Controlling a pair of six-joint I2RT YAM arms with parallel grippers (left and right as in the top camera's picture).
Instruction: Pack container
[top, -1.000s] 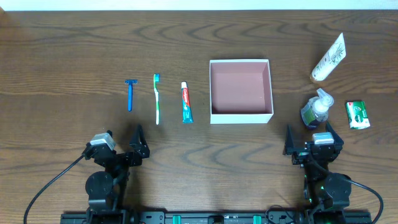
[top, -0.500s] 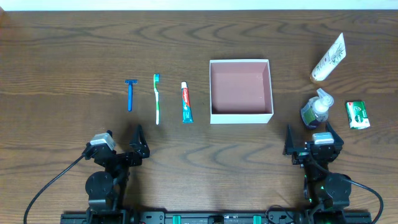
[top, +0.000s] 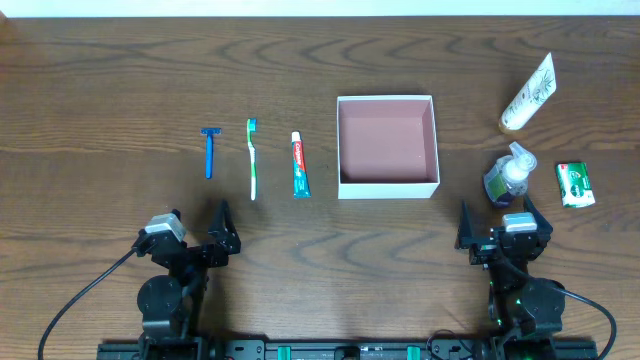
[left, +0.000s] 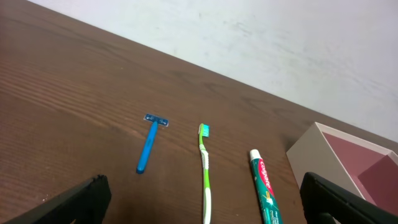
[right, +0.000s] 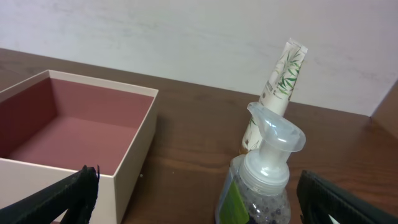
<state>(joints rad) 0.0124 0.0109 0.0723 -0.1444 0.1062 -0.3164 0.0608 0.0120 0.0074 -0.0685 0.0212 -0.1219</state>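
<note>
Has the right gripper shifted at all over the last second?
No. In the overhead view the right gripper stays open just below the pump bottle, at the same offset from the container as before.

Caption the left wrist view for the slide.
Razor, toothbrush and toothpaste lie side by side on the wooden table, left of the empty box.

table (top: 100, 80): razor (top: 209, 152) | toothbrush (top: 252, 160) | toothpaste (top: 299, 165) | container (top: 388, 187) | tube (top: 529, 93) | pump bottle (top: 508, 176) | green packet (top: 575, 184)

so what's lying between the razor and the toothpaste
The green toothbrush lies between the blue razor and the toothpaste, touching neither; the overhead view shows it, the left wrist view too.
</note>
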